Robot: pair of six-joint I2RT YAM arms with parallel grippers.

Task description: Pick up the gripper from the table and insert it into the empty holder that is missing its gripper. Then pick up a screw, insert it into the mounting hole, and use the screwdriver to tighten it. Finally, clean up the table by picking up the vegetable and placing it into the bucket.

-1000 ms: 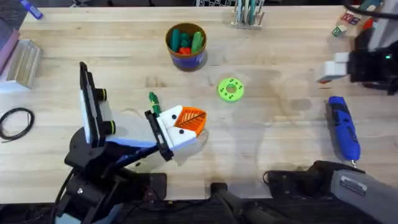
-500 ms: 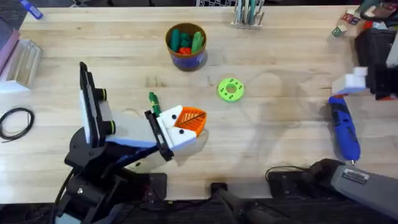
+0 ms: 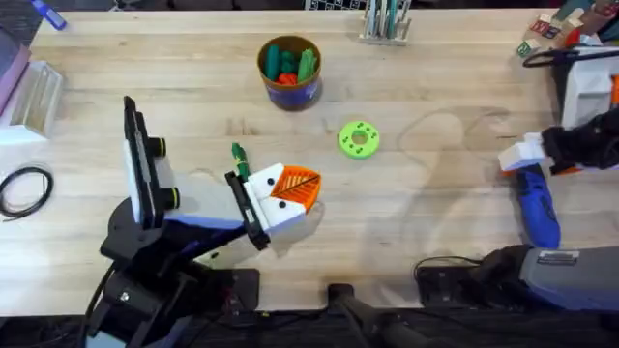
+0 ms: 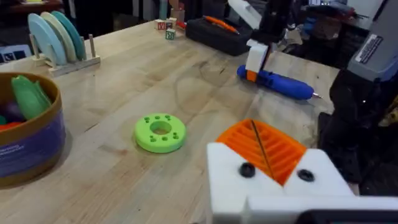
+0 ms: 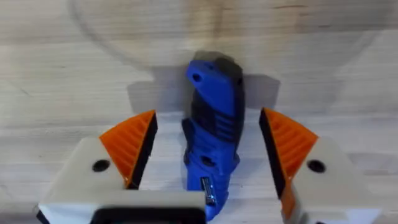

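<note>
Reaching for the screwdriver (image 5: pixel 211 140) with the right gripper (image 5: pixel 208 158), jaws standing apart and straddling the blue body, orange pads on either side, not yet touching by the look of the right wrist view. Lying flat on the worktop (image 3: pixel 435 87) at the right side, screwdriver (image 3: pixel 535 205) with its far end under the right gripper (image 3: pixel 527 159). Judging the step in hand as the screwdriver pickup, ahead of tightening; screw itself too small to spot.

Sitting low near the front middle of the worktop, left gripper (image 3: pixel 280 198) with white blocks and an orange wedge on top; jaw state not possible to tell. Showing two dark screw heads on a white block with an orange ribbed wedge (image 4: pixel 264 146) in the left wrist view, so wedge probably seated already, only a guess.

Lying just beside the left gripper, the dark green vegetable (image 3: pixel 238 159), still on the worktop. Standing well apart toward the back, the bucket (image 3: pixel 289 72), already holding green and red toys. Resting between them, a bright green disc (image 3: pixel 359 138).

Needing next: lowering a touch, closing squarely on the blue body, lifting without rolling it, then carrying the tip over to the mounting hole.
</note>
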